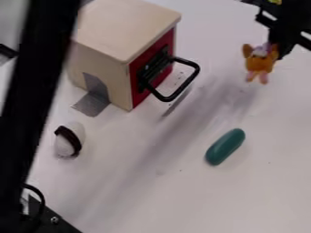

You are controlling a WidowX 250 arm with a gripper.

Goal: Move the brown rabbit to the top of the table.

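And we start at the near left, where a black cable (pixel 40 195) curls against a thick dark bar (pixel 36 91) that runs up the left side. Just beside it, in the near left corner, sits a black metal piece (pixel 52 220) with a bolt in it.

Moving farther in, there's the teal capsule-shaped toy (pixel 224 146), lying at a slant on the white table (pixel 182 195), right of the middle. Over on the left, well apart from it, a white rounded object (pixel 62 145) wears a dark band across it.

Beyond that stands the toy house (pixel 103 54), upright at the far left: cream roof and side wall, red front, and a black looped handle (pixel 194 68) jutting out to the right. A grey flap (pixel 93 103) spreads from the foot of its side wall.

And now the far right, where the black gripper (pixel 279 49) comes in from the corner, and it has its catch! Its fingers are closed on the brown rabbit (pixel 260 62), which hangs upright at the tips, ears up, pink legs down, purple on its head, apparently off the tabletop and well right of the house.
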